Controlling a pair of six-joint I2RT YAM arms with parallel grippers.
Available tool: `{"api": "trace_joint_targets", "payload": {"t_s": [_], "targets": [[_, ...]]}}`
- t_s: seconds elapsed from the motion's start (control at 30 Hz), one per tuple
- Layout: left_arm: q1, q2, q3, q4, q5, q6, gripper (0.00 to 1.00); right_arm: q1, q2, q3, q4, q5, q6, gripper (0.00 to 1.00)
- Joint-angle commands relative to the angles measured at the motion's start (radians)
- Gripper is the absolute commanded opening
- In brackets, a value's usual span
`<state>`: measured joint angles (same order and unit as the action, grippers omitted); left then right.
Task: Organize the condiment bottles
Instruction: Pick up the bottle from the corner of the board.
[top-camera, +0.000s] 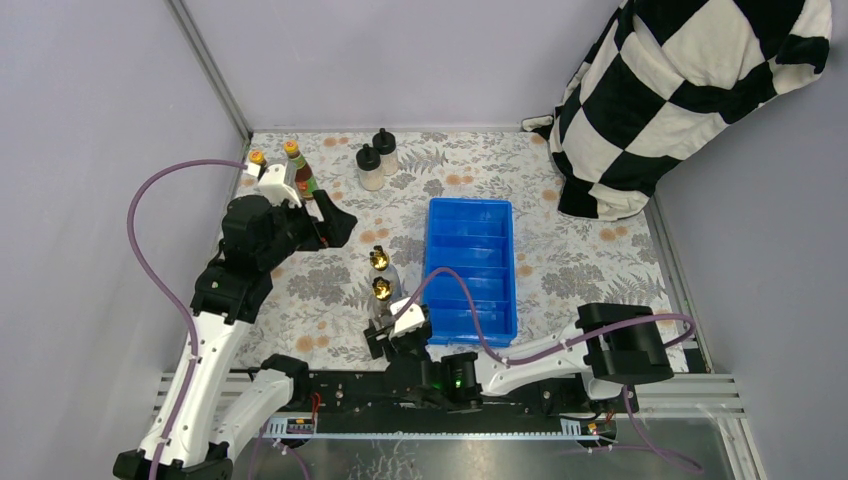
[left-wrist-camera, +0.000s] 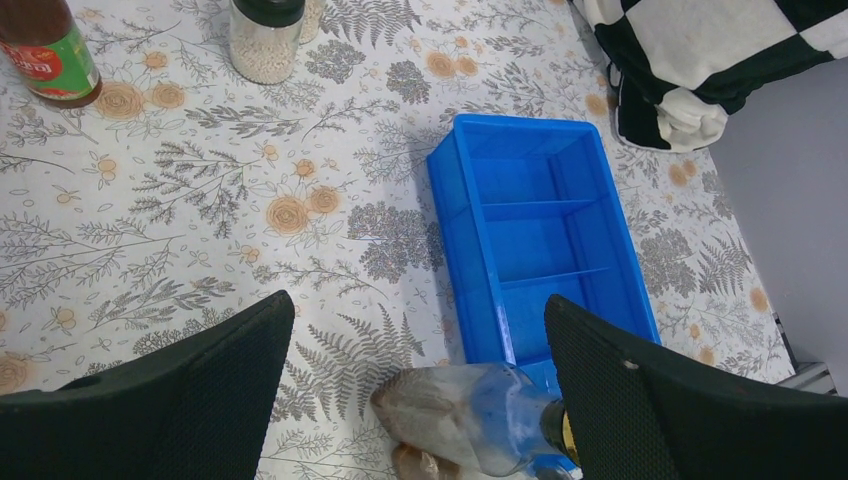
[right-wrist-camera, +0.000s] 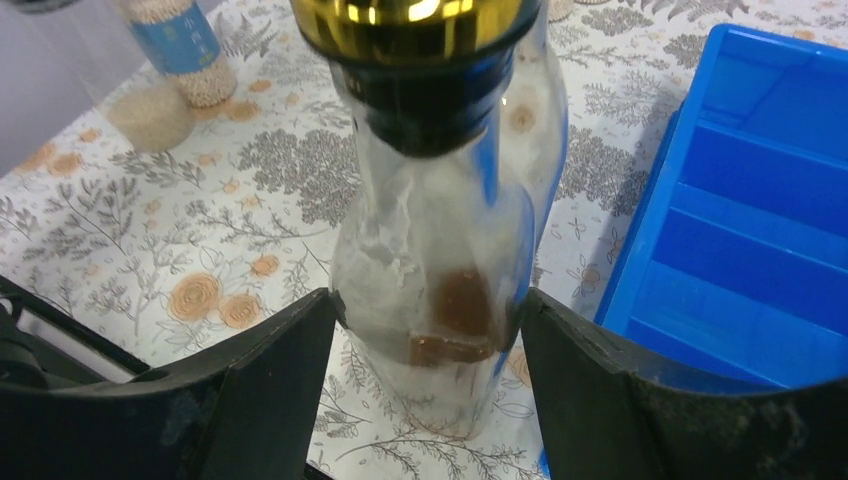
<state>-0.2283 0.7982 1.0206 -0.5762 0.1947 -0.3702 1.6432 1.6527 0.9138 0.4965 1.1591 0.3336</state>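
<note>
Two tall clear gold-spouted bottles (top-camera: 380, 261) stand one behind the other left of the blue tray (top-camera: 470, 215). My right gripper (top-camera: 388, 322) is at the nearer one (right-wrist-camera: 435, 270), its fingers (right-wrist-camera: 290, 350) pressed against both sides of the glass body low down; the bottle stands on the table. My left gripper (top-camera: 335, 228) hangs open and empty at the left, above the cloth. In its wrist view one clear bottle (left-wrist-camera: 480, 420) lies below its spread gripper (left-wrist-camera: 418, 305). Two orange-capped sauce bottles (top-camera: 293, 160) and two black-capped pale bottles (top-camera: 371, 167) stand at the back.
The blue divided tray (left-wrist-camera: 455, 215) has bare compartments. A black-and-white checked cloth (top-camera: 690, 90) hangs at the back right. Grey walls close in the floral table at the left and back. A sauce bottle (left-wrist-camera: 45, 55) and a black-capped bottle (left-wrist-camera: 265, 40) stand far ahead of the left gripper.
</note>
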Motion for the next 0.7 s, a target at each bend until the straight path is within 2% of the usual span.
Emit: {"api": "trace_joint_targets", "payload": {"t_s": [0.0,0.2,0.33,0.67], "targets": [[-0.001,0.0,-0.023,0.023,0.004,0.003,0.99,-0.012,0.018,0.009,-0.029,-0.008,0.075,0.74],[-0.001,0.008,-0.025,0.027,0.008,0.004,0.99,-0.043,0.012,-0.007,-0.027,-0.004,0.088,0.73],[-0.002,0.012,-0.029,0.031,0.009,0.004,0.99,-0.058,0.025,-0.002,-0.027,0.006,0.097,0.77],[-0.002,0.004,-0.036,0.031,0.006,0.005,0.99,-0.063,0.056,0.037,-0.104,0.026,0.149,0.62]]}}
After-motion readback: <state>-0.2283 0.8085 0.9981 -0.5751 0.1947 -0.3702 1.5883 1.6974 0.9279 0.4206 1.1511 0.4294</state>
